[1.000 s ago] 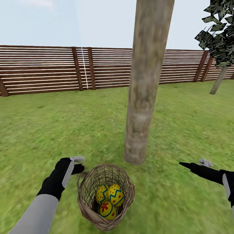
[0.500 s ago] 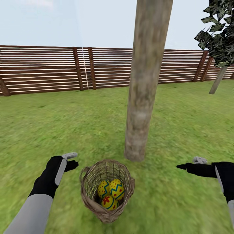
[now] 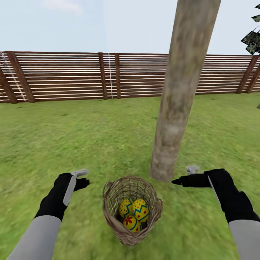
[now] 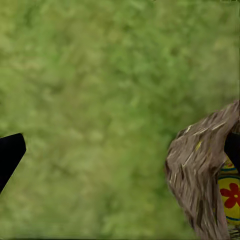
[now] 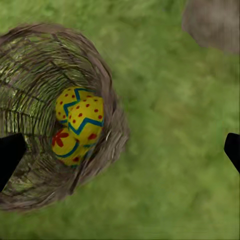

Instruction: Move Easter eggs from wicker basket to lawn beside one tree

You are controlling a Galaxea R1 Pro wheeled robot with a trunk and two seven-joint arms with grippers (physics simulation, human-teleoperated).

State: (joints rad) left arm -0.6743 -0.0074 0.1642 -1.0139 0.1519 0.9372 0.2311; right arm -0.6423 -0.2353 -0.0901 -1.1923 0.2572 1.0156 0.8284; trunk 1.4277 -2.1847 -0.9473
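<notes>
Your wicker basket stands upright on the lawn, just in front of the foot of the tree, whose thick pale trunk rises out of the head view's top edge. All three Easter eggs lie inside the basket, bunched at its bottom and touching one another — two side by side with blue-green zigzag bands and red dots, and a third, nearer you, with a red flower. From the right wrist camera you look nearly straight down into the basket: the eggs sit toward the side of its floor nearest the open grass, and the base of the trunk shows in a corner.

Your left gripper hovers above the grass to the left of the basket, apart from its rim and touching nothing. In the left wrist view its dark fingertips stand spread wide at opposite edges, with bare grass between them, the basket's woven wall and a bit of the flowered egg on one side.

Your right gripper hangs to the right of the basket, close beside the foot of the trunk — its fingertips also stand far apart and hold nothing. A brown slatted fence closes the garden at the lawn's far edge.
</notes>
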